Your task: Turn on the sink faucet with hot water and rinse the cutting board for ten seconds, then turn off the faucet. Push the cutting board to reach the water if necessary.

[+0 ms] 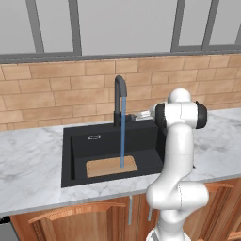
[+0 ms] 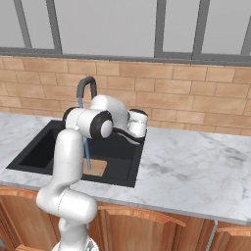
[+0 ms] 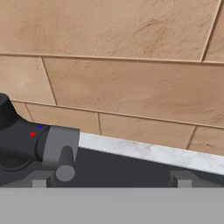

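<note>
Water hits cutting board; hand view shows faucet base.

A tan brick backsplash runs behind a white, grey-veined marble counter. Above it stand grey-framed windows with pale panes. Below the counter are wooden cabinet fronts with straight grey handles
</note>
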